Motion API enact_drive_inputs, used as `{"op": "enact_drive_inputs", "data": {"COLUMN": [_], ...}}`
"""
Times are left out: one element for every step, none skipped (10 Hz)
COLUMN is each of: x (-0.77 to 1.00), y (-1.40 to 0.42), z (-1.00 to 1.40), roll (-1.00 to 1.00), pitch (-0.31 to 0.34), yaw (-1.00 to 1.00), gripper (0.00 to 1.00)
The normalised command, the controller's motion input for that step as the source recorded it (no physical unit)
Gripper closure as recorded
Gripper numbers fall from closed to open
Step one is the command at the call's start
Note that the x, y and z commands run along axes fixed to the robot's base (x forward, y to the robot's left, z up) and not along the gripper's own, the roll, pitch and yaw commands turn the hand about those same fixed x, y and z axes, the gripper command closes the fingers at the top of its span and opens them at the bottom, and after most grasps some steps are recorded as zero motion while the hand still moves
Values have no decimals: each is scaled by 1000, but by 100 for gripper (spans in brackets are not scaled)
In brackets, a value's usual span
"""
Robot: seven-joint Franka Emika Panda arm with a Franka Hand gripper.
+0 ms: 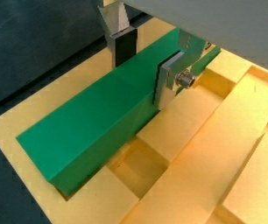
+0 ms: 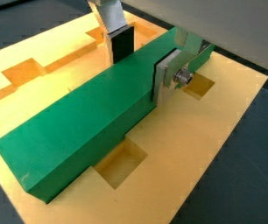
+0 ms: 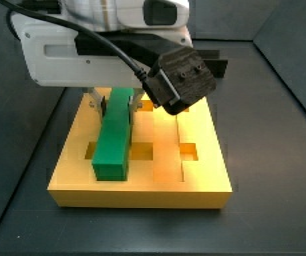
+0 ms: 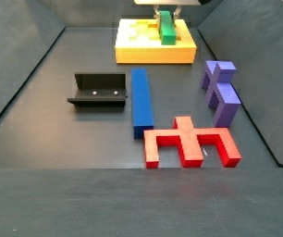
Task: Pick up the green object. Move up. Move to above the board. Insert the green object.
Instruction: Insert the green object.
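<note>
I am holding the green object (image 1: 95,122) in the claw (image 1: 143,66), whose two silver fingers (image 1: 169,77) are pressing in on the bar's long side faces, closed down to the width of the bar, close to one of its ends rather than at its middle. In both wrist views most of the bar's length is reaching out past the claw (image 2: 143,63), so I am judging that the free end will want to sag or swing if I move sharply. The bar (image 2: 84,131) is looking solid and stiff, with flat smooth faces; I am expecting it to keep its shape under the squeeze but to slide on the dark pads if the grip loosens. In a side view the green object (image 3: 113,138) is sitting over the board (image 3: 203,185), lying lengthwise along one of the grooves on the slab's left part, and I cannot tell whether it is already resting in the groove or hanging just above it. The other side view is showing the board (image 4: 144,54) at the far end of the worktop, with the blue bar (image 4: 139,97), the purple blocks (image 4: 221,91), the red piece (image 4: 190,143) and the fixture (image 4: 97,90) lying well apart from it.
</note>
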Motion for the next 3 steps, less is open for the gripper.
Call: {"op": "enact_drive_inputs", "data": {"x": [-54,0,0], "y": [-83,-29,0], "z": [-286,-260,0], "roll": [86,67,0], "pitch": [20,0,0], "yaw": [-177,-51,0], "gripper": [100,100,100]}}
